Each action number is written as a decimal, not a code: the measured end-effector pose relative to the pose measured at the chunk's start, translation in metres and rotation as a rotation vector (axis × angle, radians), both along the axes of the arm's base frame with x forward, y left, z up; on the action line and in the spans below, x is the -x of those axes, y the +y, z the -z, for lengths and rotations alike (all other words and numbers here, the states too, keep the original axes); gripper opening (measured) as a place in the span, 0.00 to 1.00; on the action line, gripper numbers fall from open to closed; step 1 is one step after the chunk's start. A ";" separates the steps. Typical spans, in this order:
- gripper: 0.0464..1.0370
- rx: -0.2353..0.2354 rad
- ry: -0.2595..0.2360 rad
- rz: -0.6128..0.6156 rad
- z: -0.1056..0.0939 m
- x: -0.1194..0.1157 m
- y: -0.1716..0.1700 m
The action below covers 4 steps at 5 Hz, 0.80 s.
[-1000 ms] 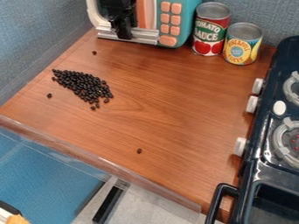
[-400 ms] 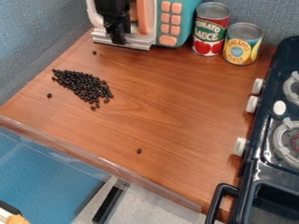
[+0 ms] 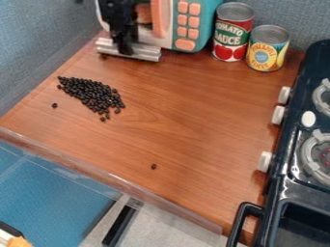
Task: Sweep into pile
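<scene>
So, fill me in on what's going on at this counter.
The robot arm's black gripper is holding a silver metal bar in front of the toy microwave, apparently to sweep up strays. Most of the small dark beans already lie in a pile on the left of the wooden counter. One bean lies just left of the pile, and another sits alone near the front edge.

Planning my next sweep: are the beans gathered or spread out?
Mostly gathered: one dense bean patch, but one stray bean sits beside it and another well apart.
</scene>
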<state>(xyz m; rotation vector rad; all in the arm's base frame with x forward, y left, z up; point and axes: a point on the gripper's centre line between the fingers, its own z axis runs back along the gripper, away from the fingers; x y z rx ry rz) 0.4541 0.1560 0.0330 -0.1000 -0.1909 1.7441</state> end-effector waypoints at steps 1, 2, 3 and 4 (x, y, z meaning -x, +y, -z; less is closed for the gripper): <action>0.32 -0.012 -0.006 -0.002 0.000 0.000 0.003; 0.32 -0.017 -0.014 -0.005 0.005 0.001 0.007; 0.32 -0.020 -0.020 -0.001 0.008 0.005 0.006; 0.32 -0.018 -0.015 -0.001 0.009 0.014 0.005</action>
